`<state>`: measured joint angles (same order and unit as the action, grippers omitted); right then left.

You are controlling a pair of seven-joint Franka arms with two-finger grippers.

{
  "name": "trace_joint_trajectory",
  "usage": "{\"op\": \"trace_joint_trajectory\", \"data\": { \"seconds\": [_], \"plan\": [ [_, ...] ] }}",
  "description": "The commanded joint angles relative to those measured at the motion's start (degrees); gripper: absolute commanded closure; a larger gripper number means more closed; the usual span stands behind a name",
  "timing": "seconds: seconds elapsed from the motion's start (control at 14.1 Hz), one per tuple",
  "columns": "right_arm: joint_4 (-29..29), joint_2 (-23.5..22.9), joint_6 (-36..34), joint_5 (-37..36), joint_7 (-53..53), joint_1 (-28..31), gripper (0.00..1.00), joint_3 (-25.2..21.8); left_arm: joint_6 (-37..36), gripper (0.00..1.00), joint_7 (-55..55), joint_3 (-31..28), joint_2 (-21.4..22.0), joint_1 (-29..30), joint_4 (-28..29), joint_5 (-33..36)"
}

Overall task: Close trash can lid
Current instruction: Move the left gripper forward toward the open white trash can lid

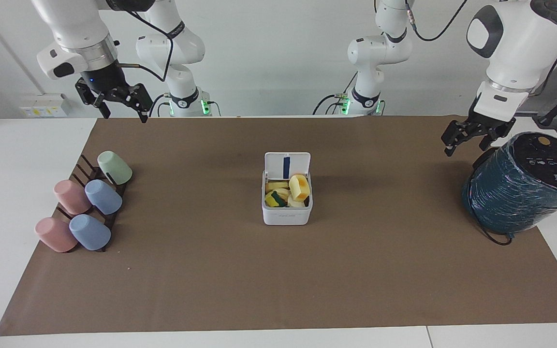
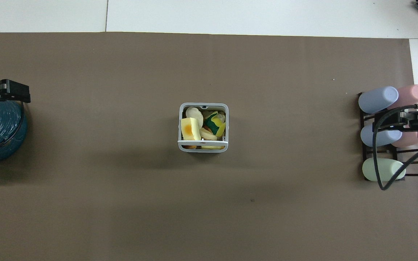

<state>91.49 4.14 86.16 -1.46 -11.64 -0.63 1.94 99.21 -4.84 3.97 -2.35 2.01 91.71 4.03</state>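
Facing view: the trash can (image 1: 286, 211) is sitting mid-desk (image 1: 211, 270), its lid (image 1: 287, 165) standing upright at the edge nearer the robots, scraps showing inside. Closing is not yet begun; the next move probably calls for pushing the lid forward and down. The left pincer (image 1: 469, 138) is hanging open and empty over the teal cylinder (image 1: 520, 193); the right pincer (image 1: 121, 104), open and empty, is hanging above the cups (image 1: 87, 208).

Overhead view: the trash can (image 2: 203, 127) is lying centred, well apart from both arms, which are waiting.

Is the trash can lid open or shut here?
Open. The lid stands upright at the robots' edge of the trash can, blue-striped underside showing, and the scraps inside are exposed.
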Motion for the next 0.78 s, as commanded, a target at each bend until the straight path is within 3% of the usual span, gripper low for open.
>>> {"op": "trace_joint_trajectory", "data": {
  "seconds": [0.0, 0.35, 0.49, 0.71],
  "plan": [
    [0.2, 0.5, -0.6, 0.2, 1.0, 0.0, 0.0, -0.1, 0.7, 0.0, 0.0, 0.1, 1.7, -0.3, 2.1, 1.2],
    [0.1, 0.5, -0.6, 0.2, 1.0, 0.0, 0.0, -0.1, 0.8, 0.0, -0.1, 0.6, 1.9, -0.5, 2.4, 1.0],
    [0.1, 0.5, -0.6, 0.2, 1.0, 0.0, 0.0, -0.1, 1.3, 0.0, -1.8, 0.7, 2.9, -4.4, 4.3, 0.7],
    [0.2, 0.5, -0.6, 0.2, 1.0, 0.1, 0.0, -0.1, 3.3, 0.0, -14.2, 0.8, 4.5, -12.4, 7.9, 0.5]
  ]
}}
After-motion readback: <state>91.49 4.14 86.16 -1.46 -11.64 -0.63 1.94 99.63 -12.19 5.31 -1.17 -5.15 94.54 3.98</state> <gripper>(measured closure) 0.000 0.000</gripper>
